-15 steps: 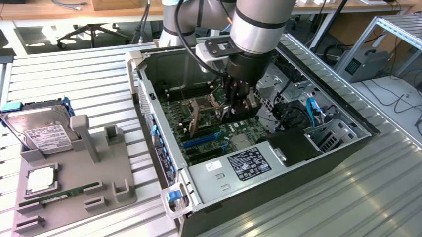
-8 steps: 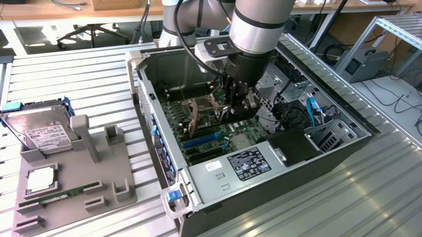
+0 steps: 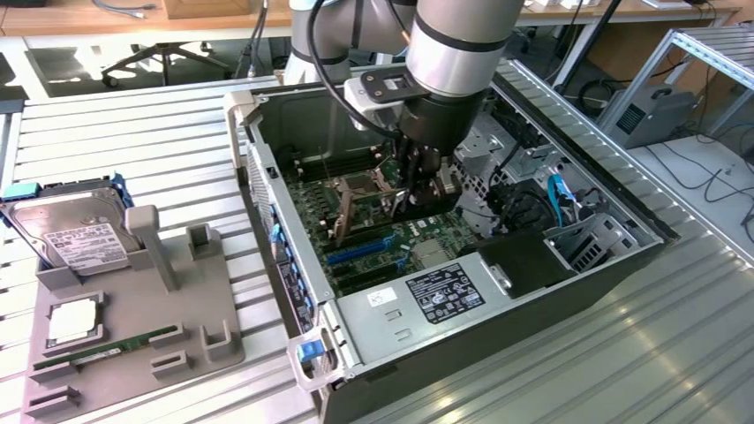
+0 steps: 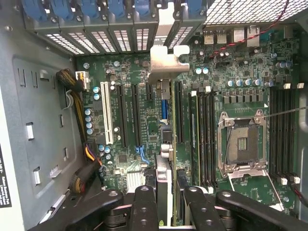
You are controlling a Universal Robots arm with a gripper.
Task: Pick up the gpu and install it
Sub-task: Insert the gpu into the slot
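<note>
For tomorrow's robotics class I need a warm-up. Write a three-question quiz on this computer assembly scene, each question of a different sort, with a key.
1. True or false: the gripper holds the gpu edge-on above the motherboard.
2. Where is the hard drive? A) inside the computer case B) on the grey fixture tray C) on the floor
3. Fill in: the CPU socket stands ____ (open or covered).

Key: 1 true; 2 B; 3 open.

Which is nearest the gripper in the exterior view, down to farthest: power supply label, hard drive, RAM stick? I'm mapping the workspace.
From the gripper, inside the case:
1. Power supply label, in the case.
2. Hard drive, on the holder toward that view's left.
3. RAM stick, on the holder's near edge.
</note>
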